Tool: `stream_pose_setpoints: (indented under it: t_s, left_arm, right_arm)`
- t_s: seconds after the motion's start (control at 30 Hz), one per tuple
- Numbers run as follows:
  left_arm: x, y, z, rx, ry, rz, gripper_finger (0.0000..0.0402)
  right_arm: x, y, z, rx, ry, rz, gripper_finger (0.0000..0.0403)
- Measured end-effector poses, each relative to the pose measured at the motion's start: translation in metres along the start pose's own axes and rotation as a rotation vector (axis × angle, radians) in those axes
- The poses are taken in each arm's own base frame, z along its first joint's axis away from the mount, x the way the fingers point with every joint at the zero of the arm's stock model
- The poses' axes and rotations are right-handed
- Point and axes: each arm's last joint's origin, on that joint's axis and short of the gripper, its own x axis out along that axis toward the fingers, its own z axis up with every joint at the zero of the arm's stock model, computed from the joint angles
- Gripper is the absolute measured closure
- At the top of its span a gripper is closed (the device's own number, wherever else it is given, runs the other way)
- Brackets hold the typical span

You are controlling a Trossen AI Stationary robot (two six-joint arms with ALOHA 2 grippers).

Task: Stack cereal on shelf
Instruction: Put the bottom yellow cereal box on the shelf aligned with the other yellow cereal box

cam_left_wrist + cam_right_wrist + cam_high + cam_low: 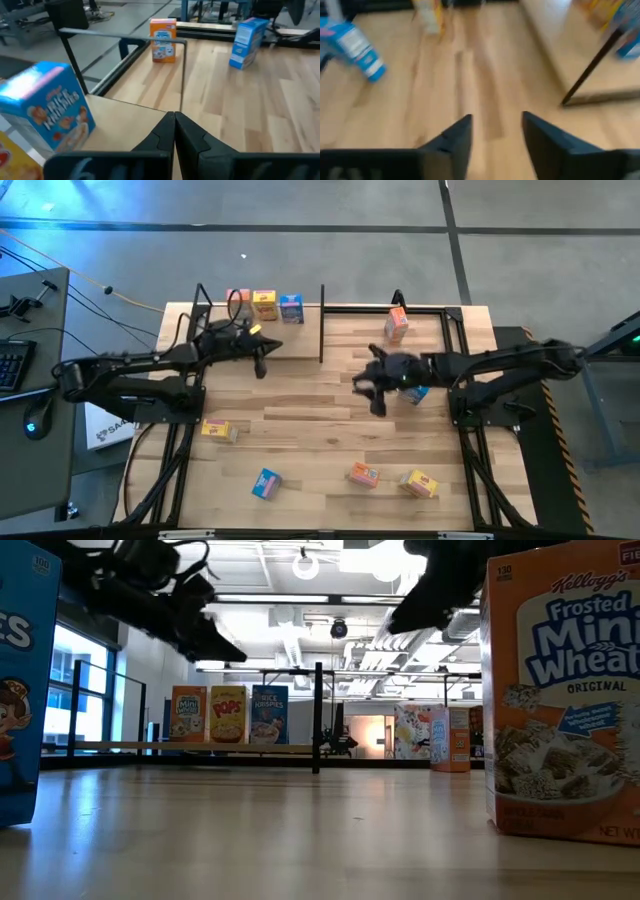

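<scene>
Hovering over the middle of the counter point(330, 430), your right tool point(372, 392) is showing its fingers point(451, 140) spread apart with nothing between them. Just to its right in the high view, a blue box point(417, 393) is standing partly under the right arm, and an orange box point(396, 324) is standing above it toward the frame's upper right.

Your left tool point(260, 360) is sitting at the upper left, over the front edge of the shelf point(300, 346), with its fingers point(165, 132) pressed together and gripping nothing. Behind it, three boxes are standing in a row on the shelf board: an orange-pink box point(238, 300), a yellow box point(265, 304) and a blue Rice Krispies box point(291, 308).

Along the lower part of the frame, four more boxes are on the counter: a yellow one point(220, 429), a blue one point(266, 483), an orange one point(363, 475) and another yellow one point(419, 483).
</scene>
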Motion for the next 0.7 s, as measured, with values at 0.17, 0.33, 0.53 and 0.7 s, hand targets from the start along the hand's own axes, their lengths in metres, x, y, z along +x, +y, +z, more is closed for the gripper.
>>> stream_pose_setpoints:
  t_s: [0.17, 0.33, 0.53, 0.7]
  left_arm:
    - [-0.003, -0.007, -0.013, -0.032, -0.019, -0.024, 0.0401]
    - [-0.004, -0.013, -0.015, -0.024, -0.032, -0.050, 0.0401]
    - [-0.003, -0.017, -0.015, -0.018, -0.033, -0.068, 0.0401]
    - [-0.003, -0.019, -0.015, -0.037, -0.032, -0.078, 0.0401]
  right_arm:
    - [-0.024, 0.049, -0.011, 0.143, 0.216, -0.002, 0.0130]
    - [-0.061, 0.097, -0.019, 0.311, 0.306, 0.010, 0.0089]
    - [-0.090, 0.144, -0.038, 0.480, 0.396, -0.022, 0.0086]
    - [-0.088, 0.178, -0.051, 0.506, 0.535, -0.068, 0.0086]
